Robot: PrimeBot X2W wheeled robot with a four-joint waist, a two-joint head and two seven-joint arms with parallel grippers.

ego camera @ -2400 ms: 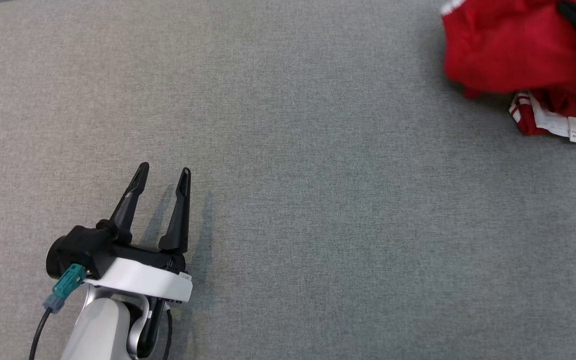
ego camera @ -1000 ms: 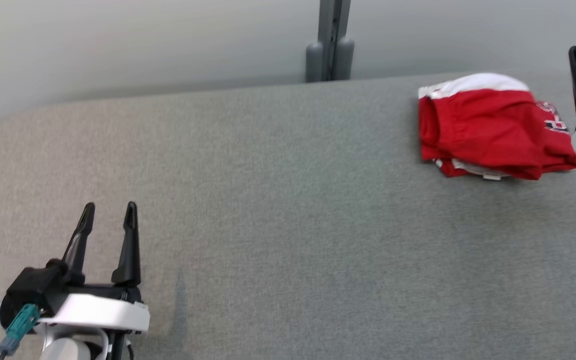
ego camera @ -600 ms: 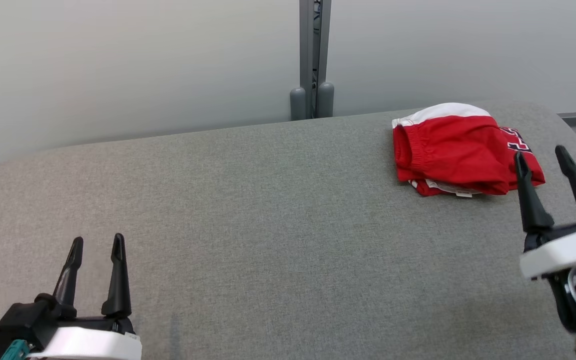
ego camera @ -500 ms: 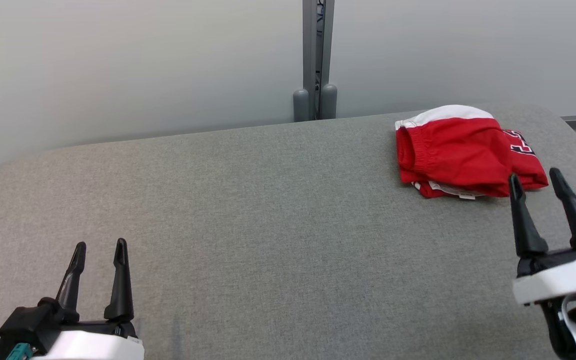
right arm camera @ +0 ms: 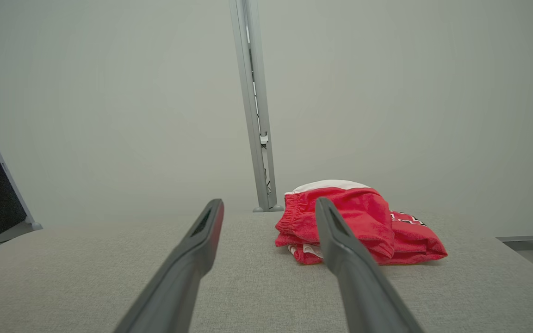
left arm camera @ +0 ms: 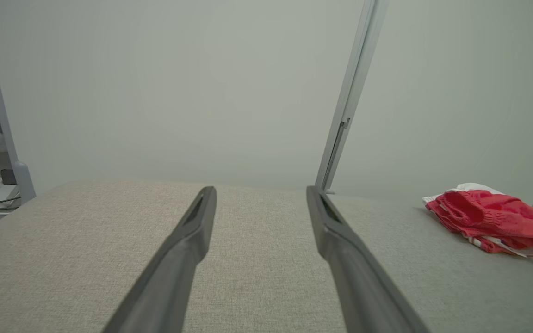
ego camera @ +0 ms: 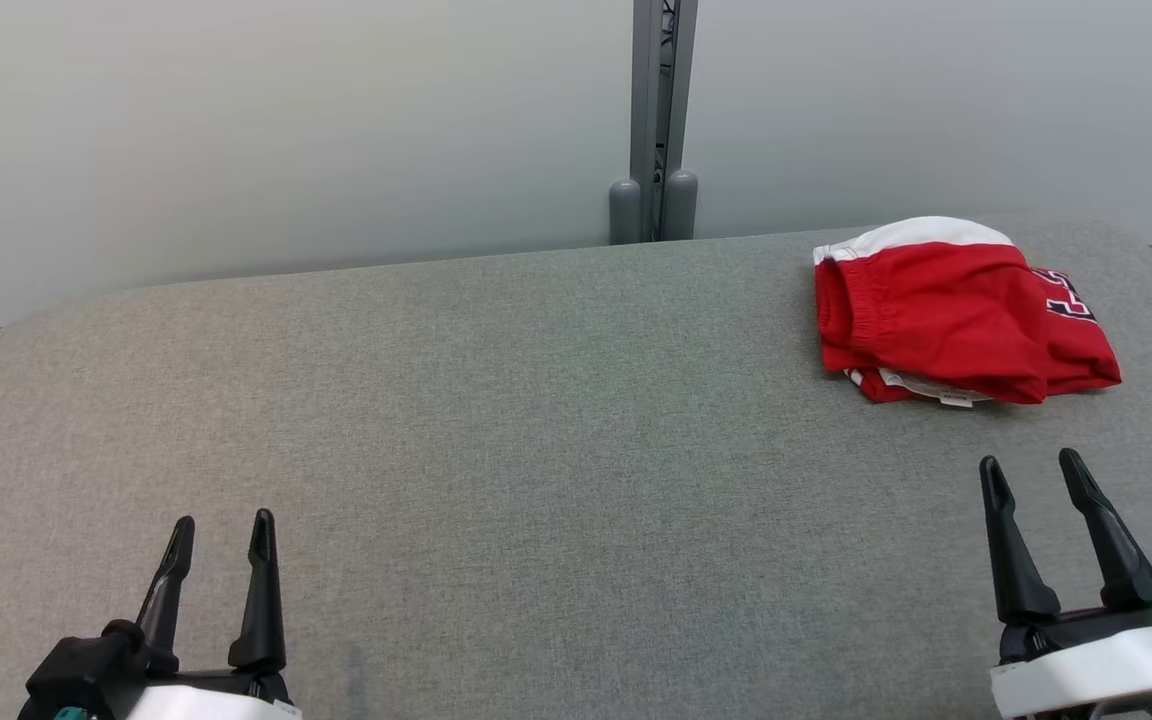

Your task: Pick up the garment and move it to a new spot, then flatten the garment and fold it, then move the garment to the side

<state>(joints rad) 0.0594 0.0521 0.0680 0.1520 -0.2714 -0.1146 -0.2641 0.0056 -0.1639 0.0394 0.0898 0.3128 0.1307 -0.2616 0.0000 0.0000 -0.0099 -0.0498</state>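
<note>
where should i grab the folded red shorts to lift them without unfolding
Probably the near edge of the red shorts, pinching all layers together. Come in low from the robot's side with the right end effector, open and closest. The stacked layers end there facing it, so one pinch likely catches them all.

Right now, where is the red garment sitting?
In the head view the red garment lies near the table's far right corner, ahead of the open right gripper and clear of it.
</note>
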